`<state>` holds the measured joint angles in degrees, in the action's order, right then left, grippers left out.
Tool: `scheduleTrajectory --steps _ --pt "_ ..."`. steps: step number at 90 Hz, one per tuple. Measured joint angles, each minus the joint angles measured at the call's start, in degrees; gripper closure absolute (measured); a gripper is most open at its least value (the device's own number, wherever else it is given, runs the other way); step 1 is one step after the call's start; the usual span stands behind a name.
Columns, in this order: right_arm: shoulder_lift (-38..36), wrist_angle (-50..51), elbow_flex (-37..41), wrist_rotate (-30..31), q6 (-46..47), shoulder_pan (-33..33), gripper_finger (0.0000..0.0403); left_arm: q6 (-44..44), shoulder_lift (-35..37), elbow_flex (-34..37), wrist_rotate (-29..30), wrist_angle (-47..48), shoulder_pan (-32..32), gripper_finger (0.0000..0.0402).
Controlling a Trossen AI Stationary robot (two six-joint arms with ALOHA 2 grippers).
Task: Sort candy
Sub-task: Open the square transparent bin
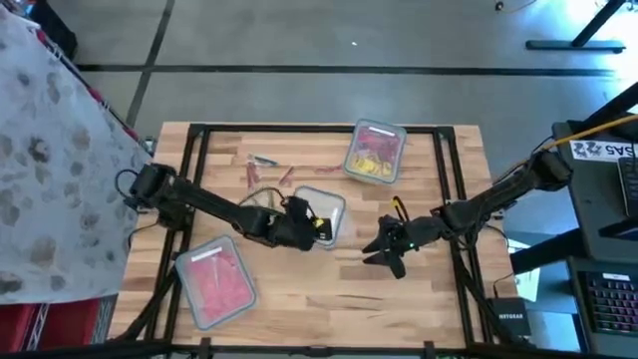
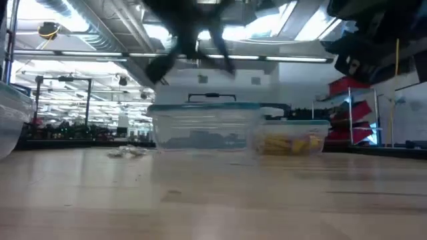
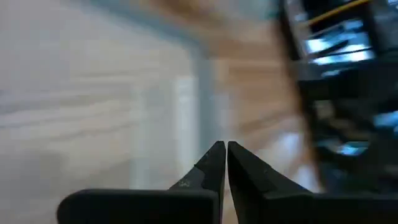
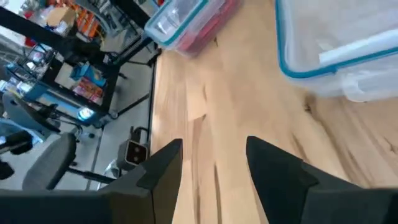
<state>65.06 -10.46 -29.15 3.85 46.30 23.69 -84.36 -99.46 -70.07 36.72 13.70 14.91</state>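
High view shows the left gripper (image 1: 317,221) over the middle container (image 1: 321,211), which sits at the table centre. Its fingers (image 3: 214,163) are pressed almost together, and nothing is between them. The right gripper (image 1: 384,247), at 3 o'clock from that container, hangs above bare wood with its fingers (image 4: 163,163) spread apart and empty. Loose candy (image 1: 267,172) lies at 11 o'clock from the middle container. Yellow and pink pieces (image 1: 370,161) fill the container at 1 o'clock, and pink pieces (image 1: 221,287) the one at 7 o'clock.
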Motion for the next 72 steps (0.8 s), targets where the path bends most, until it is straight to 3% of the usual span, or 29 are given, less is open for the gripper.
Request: scheduleTrajectory --steps 18,36,72 --pt "0.0 0.0 -0.9 -2.0 -0.7 -1.0 0.0237 4.1 3.0 -1.4 5.9 -0.4 1.0 0.0401" --pt "0.0 0.4 -0.9 -1.9 -1.1 -0.9 0.0237 7.9 4.9 -1.8 5.9 1.8 0.4 0.0401" --pt "0.1 0.6 -0.9 -0.3 -1.2 -0.9 0.0237 6.3 5.4 -1.8 4.9 8.6 -0.1 0.0401"
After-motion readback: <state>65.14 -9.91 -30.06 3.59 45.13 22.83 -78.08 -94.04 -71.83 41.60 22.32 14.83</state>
